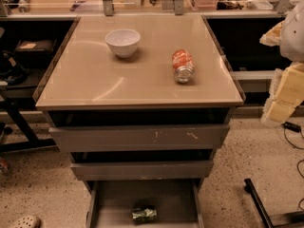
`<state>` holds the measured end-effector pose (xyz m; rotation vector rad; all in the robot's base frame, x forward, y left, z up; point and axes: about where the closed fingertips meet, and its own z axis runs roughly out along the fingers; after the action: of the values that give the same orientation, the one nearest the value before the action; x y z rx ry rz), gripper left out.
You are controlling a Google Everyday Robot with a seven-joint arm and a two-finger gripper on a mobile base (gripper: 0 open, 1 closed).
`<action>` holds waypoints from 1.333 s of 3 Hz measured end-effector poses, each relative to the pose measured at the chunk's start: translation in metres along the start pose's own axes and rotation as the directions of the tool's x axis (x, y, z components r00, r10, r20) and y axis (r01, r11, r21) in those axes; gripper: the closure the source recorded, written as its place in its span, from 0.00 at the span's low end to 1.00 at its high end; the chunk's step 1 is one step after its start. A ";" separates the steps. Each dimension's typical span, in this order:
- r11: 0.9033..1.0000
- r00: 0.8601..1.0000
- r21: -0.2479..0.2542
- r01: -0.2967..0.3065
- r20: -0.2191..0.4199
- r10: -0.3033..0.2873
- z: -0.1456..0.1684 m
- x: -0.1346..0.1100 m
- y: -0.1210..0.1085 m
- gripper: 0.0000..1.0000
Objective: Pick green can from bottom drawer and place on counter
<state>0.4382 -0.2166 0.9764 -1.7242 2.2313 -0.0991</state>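
The green can [144, 214] lies on its side on the grey floor of the bottom drawer [114, 201], which stands pulled open at the foot of the cabinet. The counter [85, 75] is the glossy beige top above it. My gripper [281, 101] hangs at the right edge of the view with pale yellowish fingers, beside the counter's right side and well above and to the right of the can. It holds nothing that I can see.
A white bowl [123, 42] and an orange-and-white can [183, 65] lying on its side sit on the counter. Two wider scuffed grey drawers [140, 137] are above the bottom one. A dark bar [259, 203] lies on the speckled floor at right; shelves and clutter stand behind.
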 end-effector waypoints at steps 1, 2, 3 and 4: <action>1.000 1.000 0.000 0.000 0.000 0.000 0.000 0.000 0.000 0.00; 0.999 1.000 -0.042 -0.005 0.007 0.005 0.025 -0.002 0.018 0.00; 0.994 0.999 -0.102 0.025 0.024 -0.022 0.073 -0.011 0.047 0.00; 0.986 0.998 -0.160 0.056 0.040 -0.051 0.125 -0.018 0.075 0.00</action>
<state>0.4089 -0.1618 0.8434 -1.8533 2.2208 0.1022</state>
